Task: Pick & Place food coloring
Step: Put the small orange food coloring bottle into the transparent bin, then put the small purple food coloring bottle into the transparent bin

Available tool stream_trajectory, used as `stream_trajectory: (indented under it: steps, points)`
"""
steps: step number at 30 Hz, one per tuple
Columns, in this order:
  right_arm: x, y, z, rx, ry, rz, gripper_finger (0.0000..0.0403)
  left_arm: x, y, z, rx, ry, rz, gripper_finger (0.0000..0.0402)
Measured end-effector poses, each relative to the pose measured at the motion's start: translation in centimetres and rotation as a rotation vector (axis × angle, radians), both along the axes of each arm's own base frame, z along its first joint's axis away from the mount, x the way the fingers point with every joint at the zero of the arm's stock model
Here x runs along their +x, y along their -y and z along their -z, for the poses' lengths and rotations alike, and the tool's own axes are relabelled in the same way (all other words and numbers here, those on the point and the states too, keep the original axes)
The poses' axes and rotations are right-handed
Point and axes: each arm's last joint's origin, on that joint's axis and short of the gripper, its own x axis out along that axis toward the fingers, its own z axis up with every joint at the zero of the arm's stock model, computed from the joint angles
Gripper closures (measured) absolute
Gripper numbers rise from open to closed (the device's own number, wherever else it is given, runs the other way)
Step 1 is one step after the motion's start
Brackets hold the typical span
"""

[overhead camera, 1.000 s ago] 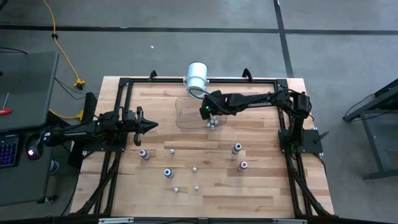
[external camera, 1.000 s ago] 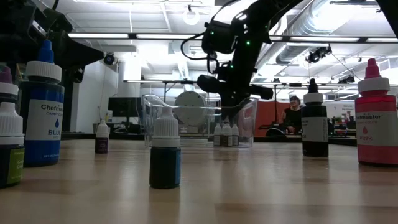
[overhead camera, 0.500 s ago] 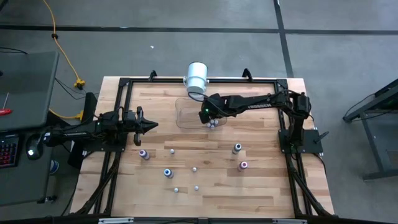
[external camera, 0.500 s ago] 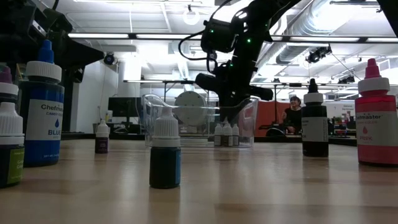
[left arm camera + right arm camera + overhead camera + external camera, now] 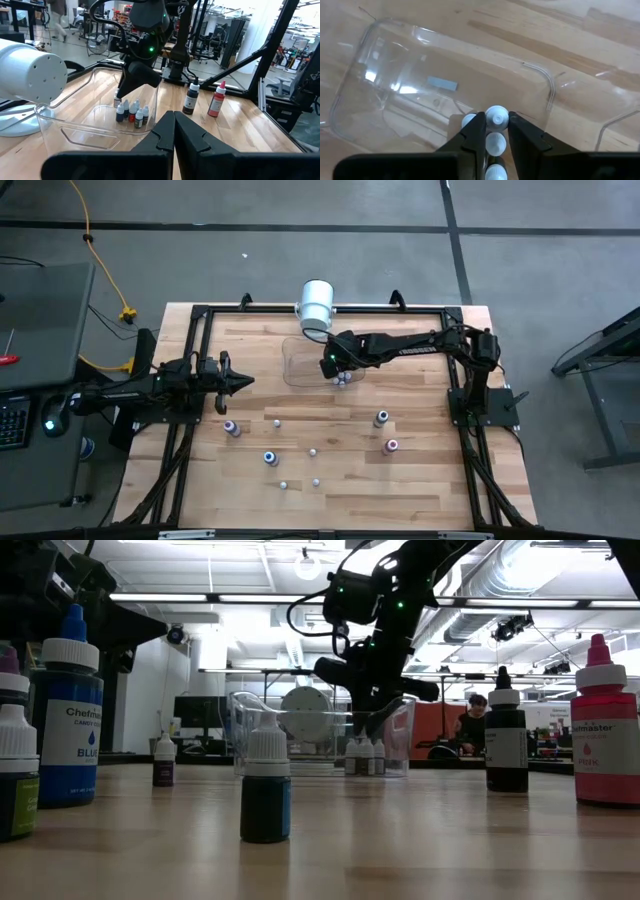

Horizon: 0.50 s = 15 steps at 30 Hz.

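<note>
Right gripper (image 5: 492,131), jaws parting since a second ago, releases a food coloring bottle (image 5: 496,116) into the tub's (image 5: 375,70) right corner; placement nearly complete

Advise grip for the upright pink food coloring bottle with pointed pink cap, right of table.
Come straight down on the pink food coloring bottle and close the tool on its round body below the shoulder. It stands upright, clear of neighbours; the tapered cap would likely slip.

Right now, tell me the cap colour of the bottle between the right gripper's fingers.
White. The bottle cap shows best in the right wrist view, between the right gripper's fingers.
</note>
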Motion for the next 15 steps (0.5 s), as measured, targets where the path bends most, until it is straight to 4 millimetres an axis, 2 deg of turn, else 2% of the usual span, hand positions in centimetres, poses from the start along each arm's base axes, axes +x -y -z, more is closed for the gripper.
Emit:
stream_trajectory:
  steps: [15]
  points:
    - [-0.07, -0.02, 0.03, 0.000, -0.010, -0.005, 0.0303, 0.00, 0.00, 0.00, 0.000, 0.000, 0.000, 0.0401]
